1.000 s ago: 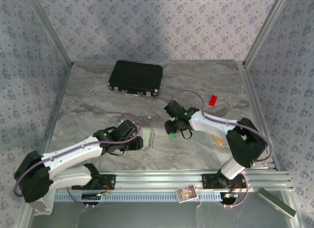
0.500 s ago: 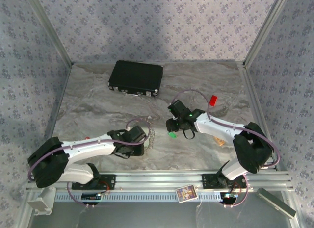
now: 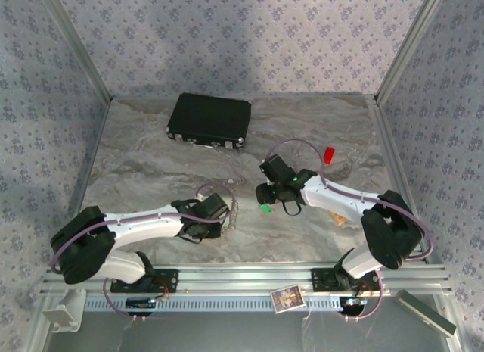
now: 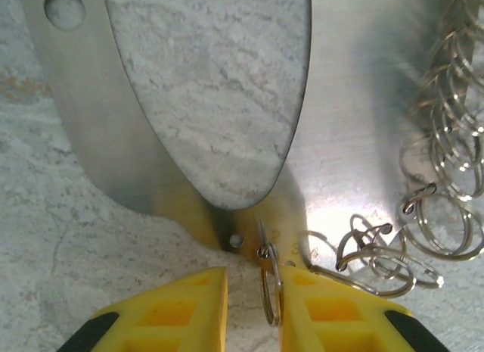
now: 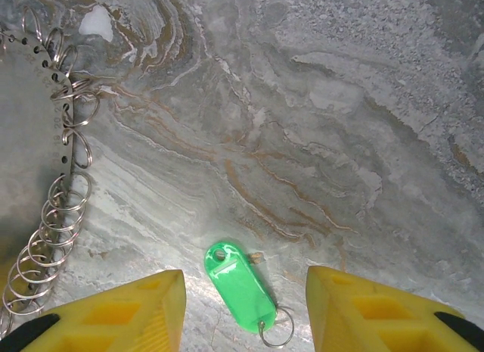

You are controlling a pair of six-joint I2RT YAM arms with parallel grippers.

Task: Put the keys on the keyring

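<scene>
— Marble-look tabletop [image 3: 136, 178], grey and veined, and down near the front of it lies the keyring [image 4: 151, 140]: a flat, shiny metal loop with a teardrop opening and a small round hole in its band.
— What's hanging off it?
— A string of rings [image 4: 446, 140], thin silver ones overlapping each other, trailing off across the stone. One split ring [image 4: 268, 291] stands edge-on right between the yellow fingers of the left gripper [image 4: 253, 280].
— Clamped?
— Not that I can see. The jaws are narrow and the ring touches the right-hand pad, but a sliver of table shows on the other side.
— And the key?
— Green key tag [image 5: 238, 284], lying flat near the string of rings, with a little ring at its near end. The right gripper [image 5: 243, 278] hovers over it, jaws wide, both fingers clear of the tag, holding nothing.
— Anything crowding them?
— From above, the string of rings lies between the two grippers. Black case [image 3: 209, 119] sits far back, left of centre. Red block [image 3: 328, 154] is off to the right, well apart. Patterned walls [image 3: 227, 42] close in three sides.
</scene>
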